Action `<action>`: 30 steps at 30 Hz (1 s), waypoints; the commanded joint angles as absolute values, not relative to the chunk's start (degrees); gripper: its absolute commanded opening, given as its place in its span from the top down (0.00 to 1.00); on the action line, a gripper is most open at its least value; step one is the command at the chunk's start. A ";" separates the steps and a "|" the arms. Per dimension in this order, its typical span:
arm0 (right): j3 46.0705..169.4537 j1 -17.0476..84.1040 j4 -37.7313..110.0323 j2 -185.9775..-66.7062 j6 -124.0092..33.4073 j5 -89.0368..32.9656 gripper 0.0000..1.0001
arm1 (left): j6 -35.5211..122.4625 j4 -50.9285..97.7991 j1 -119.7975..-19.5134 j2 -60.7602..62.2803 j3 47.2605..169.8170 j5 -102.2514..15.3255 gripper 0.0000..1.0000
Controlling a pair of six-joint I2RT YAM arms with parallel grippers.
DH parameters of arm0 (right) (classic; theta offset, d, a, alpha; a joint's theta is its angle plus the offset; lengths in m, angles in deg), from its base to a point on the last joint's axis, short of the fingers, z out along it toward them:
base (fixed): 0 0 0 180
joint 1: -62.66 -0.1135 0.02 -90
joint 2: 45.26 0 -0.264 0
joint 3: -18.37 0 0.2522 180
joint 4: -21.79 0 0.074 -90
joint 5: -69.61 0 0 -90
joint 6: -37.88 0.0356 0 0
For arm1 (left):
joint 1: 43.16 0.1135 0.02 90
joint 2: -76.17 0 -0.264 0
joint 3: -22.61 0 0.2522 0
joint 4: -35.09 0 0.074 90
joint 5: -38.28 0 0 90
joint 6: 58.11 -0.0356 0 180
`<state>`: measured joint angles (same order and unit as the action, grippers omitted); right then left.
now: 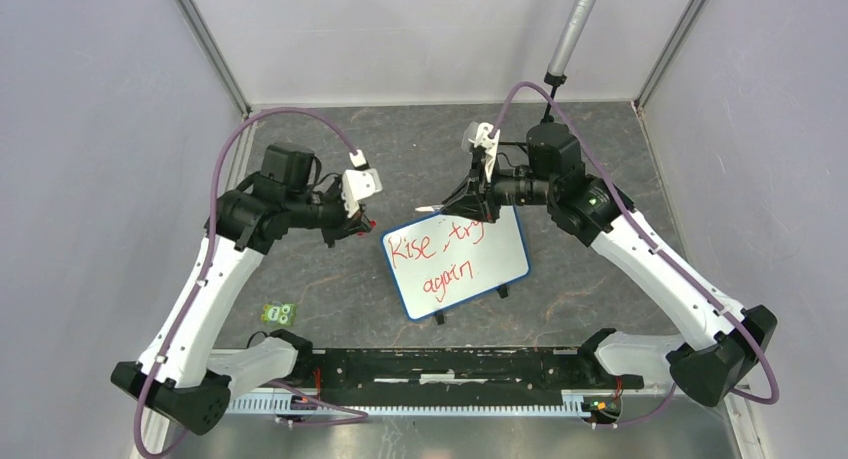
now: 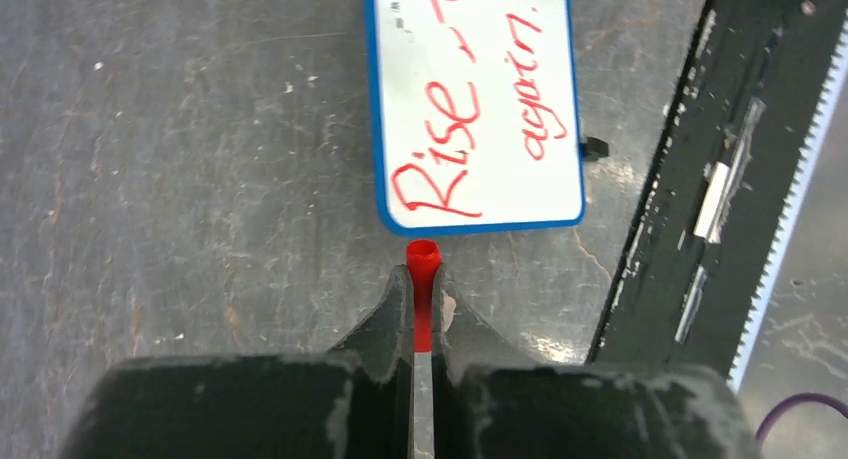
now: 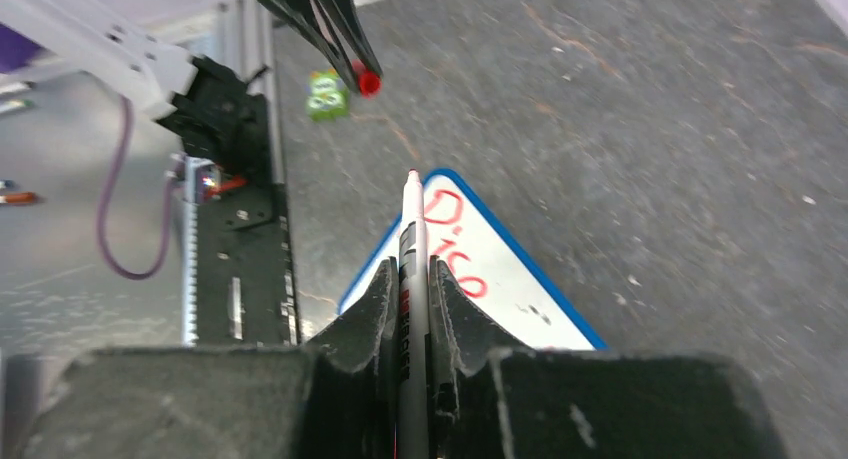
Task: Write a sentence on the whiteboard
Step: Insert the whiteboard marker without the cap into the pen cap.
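The whiteboard (image 1: 457, 262), white with a blue rim and black feet, stands at the table's middle. The sentence (image 1: 437, 251) on it reads "Rise, try again" in red, in two lines. It also shows in the left wrist view (image 2: 470, 109). My right gripper (image 1: 462, 201) is shut on a white marker (image 3: 411, 241) and holds it high above the board, near its far edge, its red tip bare. My left gripper (image 1: 360, 227) is shut on the red marker cap (image 2: 423, 279), a short way left of the board's edge. The cap also shows in the right wrist view (image 3: 369, 81).
A small green packet (image 1: 279, 312) lies on the table at the near left. A black rail with a toothed strip (image 1: 450, 374) runs along the near edge between the arm bases. Grey walls close in both sides and the back.
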<state>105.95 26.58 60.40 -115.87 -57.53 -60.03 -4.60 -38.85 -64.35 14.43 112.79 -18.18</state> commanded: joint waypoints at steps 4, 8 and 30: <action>100.51 26.74 46.64 -115.76 -42.32 -72.83 1.00 | -9.87 -43.09 -74.11 13.88 117.75 -23.77 0.98; 97.70 26.71 41.67 -116.31 -37.12 -76.13 1.00 | -10.53 -43.09 -76.52 13.60 119.37 -24.88 0.97; 96.33 25.41 40.07 -118.12 -35.70 -75.44 1.00 | -9.95 -43.82 -82.08 10.54 122.95 -23.14 0.98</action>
<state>95.94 25.79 41.42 -117.62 -35.41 -75.66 -8.29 -43.53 -81.66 10.41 120.44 -24.20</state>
